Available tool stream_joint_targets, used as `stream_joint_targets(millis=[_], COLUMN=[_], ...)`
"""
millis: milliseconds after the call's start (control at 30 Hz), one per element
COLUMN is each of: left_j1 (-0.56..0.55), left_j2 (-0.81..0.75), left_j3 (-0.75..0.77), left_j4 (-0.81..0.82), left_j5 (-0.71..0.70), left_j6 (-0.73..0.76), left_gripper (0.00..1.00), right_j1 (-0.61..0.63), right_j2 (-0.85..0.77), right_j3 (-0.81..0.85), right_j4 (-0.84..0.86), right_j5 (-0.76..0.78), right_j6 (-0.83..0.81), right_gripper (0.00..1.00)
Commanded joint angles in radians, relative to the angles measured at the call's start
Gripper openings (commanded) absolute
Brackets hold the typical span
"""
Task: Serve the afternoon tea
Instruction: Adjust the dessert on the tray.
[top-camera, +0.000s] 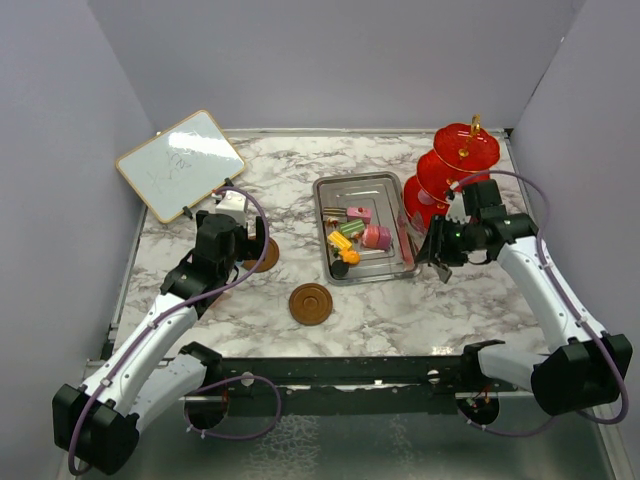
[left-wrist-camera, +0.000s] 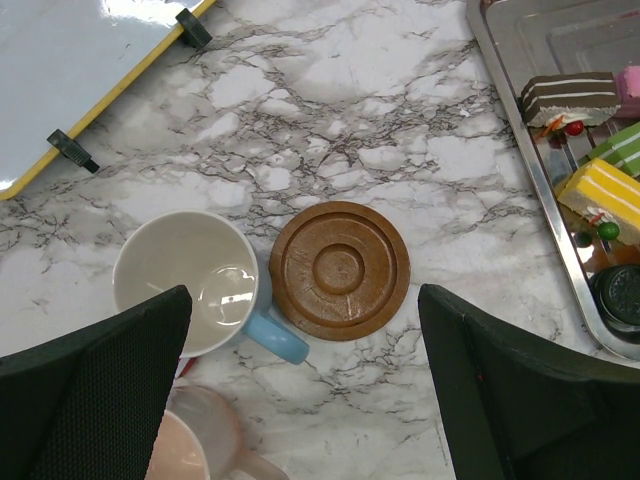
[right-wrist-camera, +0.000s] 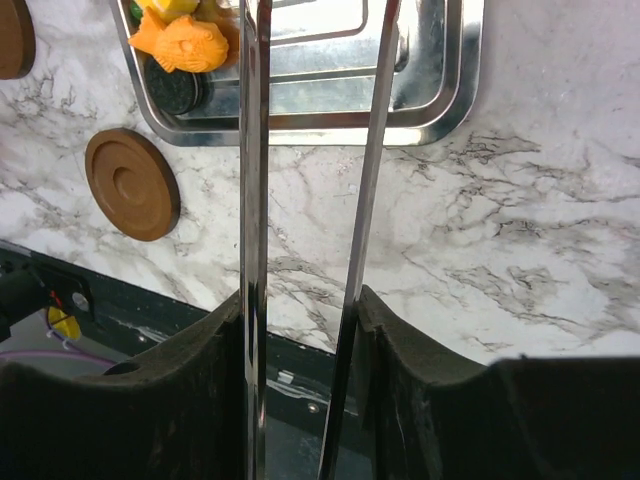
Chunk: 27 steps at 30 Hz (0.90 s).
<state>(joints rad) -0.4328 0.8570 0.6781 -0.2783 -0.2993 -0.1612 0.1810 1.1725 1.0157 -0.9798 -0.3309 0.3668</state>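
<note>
Two hands beside the rectangular steel tray (top-camera: 375, 195).
The right hand (right-wrist-camera: 300, 300) pinches what seem slim steel tongs (right-wrist-camera: 250, 150) at its near edge; the left hand (left-wrist-camera: 303, 300), left of it, gapes wide.

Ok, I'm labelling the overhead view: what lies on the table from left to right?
Wood-framed whiteboard, brown saucer by the left arm, brown saucer near the front edge, steel tray, red three-tier stand.

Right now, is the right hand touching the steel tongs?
Touching. Right wrist view: fingers of the right hand press against both arms of the steel tongs.
</note>
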Motion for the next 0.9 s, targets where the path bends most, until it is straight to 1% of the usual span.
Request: stream_joint_targets(millis=[0,67,167,333,533,667,800,867], left_j1=[0.005,0.006,0.005,0.005,0.005,0.005,0.005,0.006], left_j2=[0.001,0.0,-0.003,-0.008,-0.006,-0.002,-0.001,-0.001], left_j3=[0.006,0.006,0.007,0.005,0.006,0.005,0.005,0.005], left_j4=[0.012,0.013,0.012,0.01,0.009,0.01,0.009,0.009], left_j5=[0.017,0.017,0.017,0.014,0.011,0.011,0.009,0.009], left_j6=[0.005,0.005,0.005,0.005,0.005,0.005,0.005,0.004], left_gripper=[0.99,0.99,0.99,0.99,0.99,0.99,0.99,0.99], right_j1=[-0.005,-0.005,-0.006,-0.005,-0.006,-0.006,-0.006,-0.007], right_j2=[-0.007,0.009,0.035,0.036,0.018,0.02,0.015,0.015], right_j3=[0.079,0.105,0.094,-0.034,-0.14,-0.19,-0.223,-0.242], right_j4=[-0.043,-0.058,-0.056,0.072,0.199,0.247,0.278,0.304], right_j5=[-0.026,-0.063,-0.063,-0.14,-0.217,-0.267,-0.287,-0.321], right_j6=[-0.068,-0.088,-0.067,0.036,0.117,0.153,0.178,0.192], right_gripper=[0.4,0.4,0.4,0.42,0.43,0.46,0.46,0.46])
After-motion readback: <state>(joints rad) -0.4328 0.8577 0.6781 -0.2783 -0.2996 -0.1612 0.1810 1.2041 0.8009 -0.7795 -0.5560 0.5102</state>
